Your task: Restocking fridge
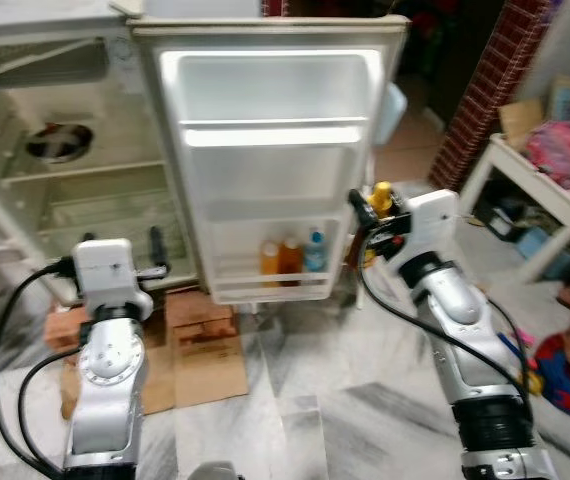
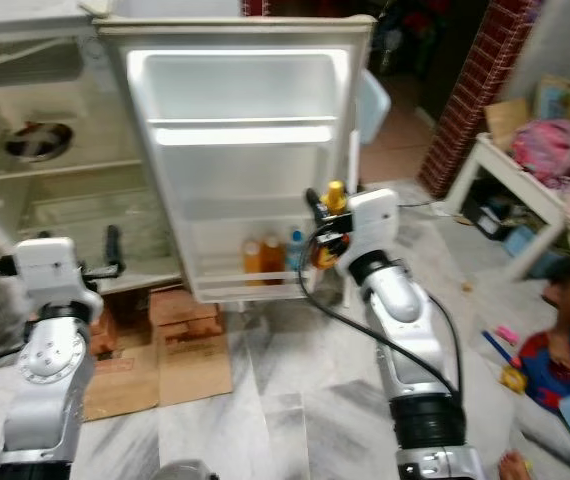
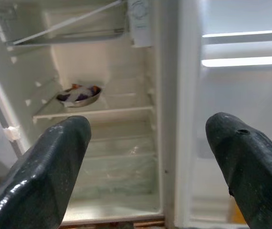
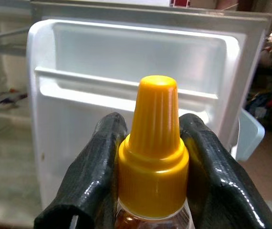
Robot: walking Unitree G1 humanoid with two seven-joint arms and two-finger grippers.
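Marble-patterned floor, flattened cardboard [image 1: 205, 350] at the foot of an open fridge [image 1: 65, 170]; clutter and a white table [image 1: 525, 190] off to your right. Head views: the fridge door [image 1: 275, 170] is swung wide toward you, and its bottom shelf already carries three bottles [image 1: 292, 257] standing side by side. Your right gripper [image 1: 377, 212] sits just beside the door's outer edge, pinching a yellow-capped bottle [image 1: 381, 197] upright, long axis vertical. The door shelf lies to the left of that bottle and lower down, so the right arm is plainly the nearer one for the placing. Left gripper [image 1: 155, 255] is raised in front of the fridge's lower compartment. Left wrist view: its fingers [image 3: 55, 167] are spread wide with nothing between them, looking in at a metal bowl [image 3: 78, 94] on an inner shelf. Right wrist view: both fingers [image 4: 98, 167] press on the bottle just under the cap, door shelves straight ahead.
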